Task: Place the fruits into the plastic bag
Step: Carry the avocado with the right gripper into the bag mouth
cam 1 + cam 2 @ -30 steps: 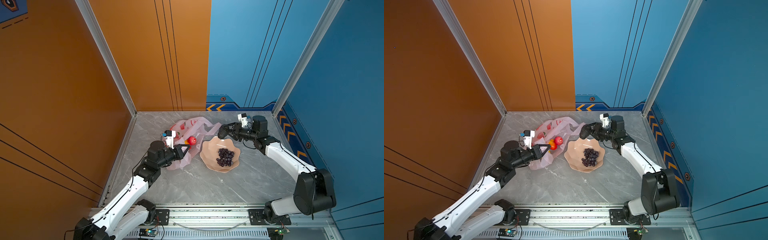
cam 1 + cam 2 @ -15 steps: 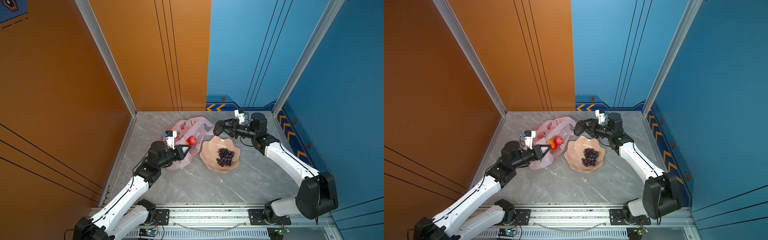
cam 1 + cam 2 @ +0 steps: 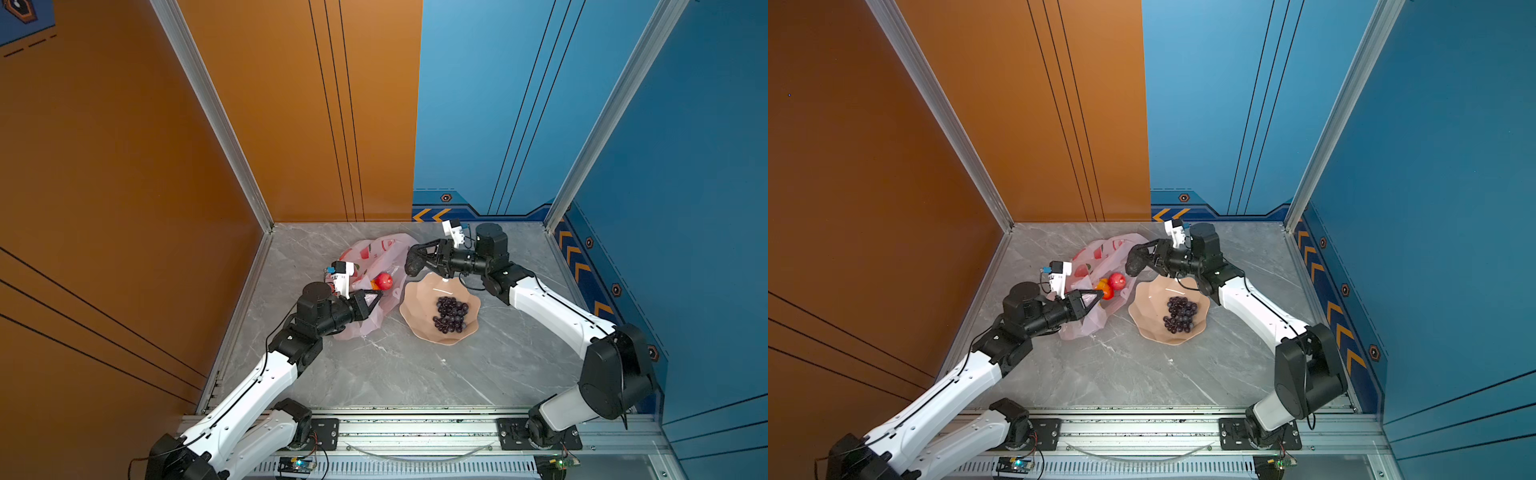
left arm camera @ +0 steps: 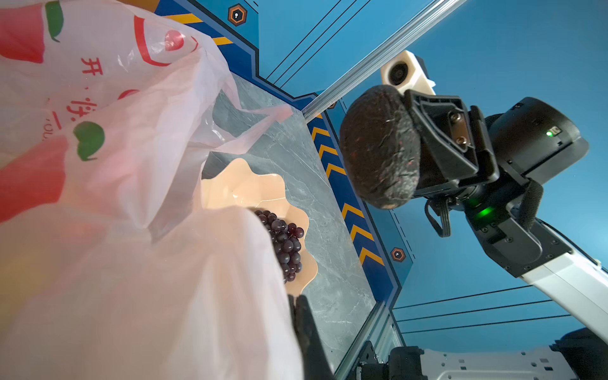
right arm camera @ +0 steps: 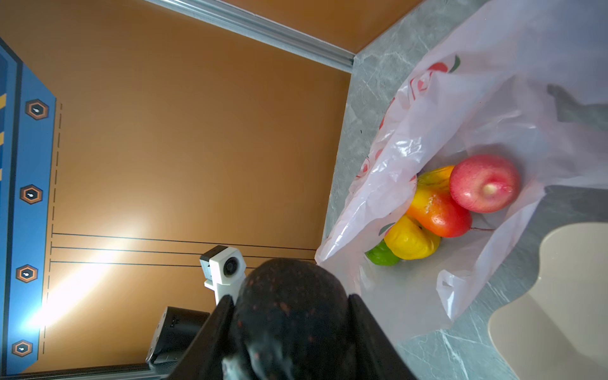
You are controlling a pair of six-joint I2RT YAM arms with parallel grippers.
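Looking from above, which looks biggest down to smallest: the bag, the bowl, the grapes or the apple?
1. plastic bag, only a little bigger than the bowl, and partly hidden
2. bowl
3. grape bunch
4. red apple

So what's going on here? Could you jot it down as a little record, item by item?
Left pincer: shut, pinching the plastic bag at its opening
Right pincer: gripping the dark avocado, in the air near the bag's mouth
In the bag: red apple, orange-red fruit, yellow fruit, green fruit
Peach bowl: on the table beside the bag, holding purple grapes
Not yet bagged: avocado, grapes
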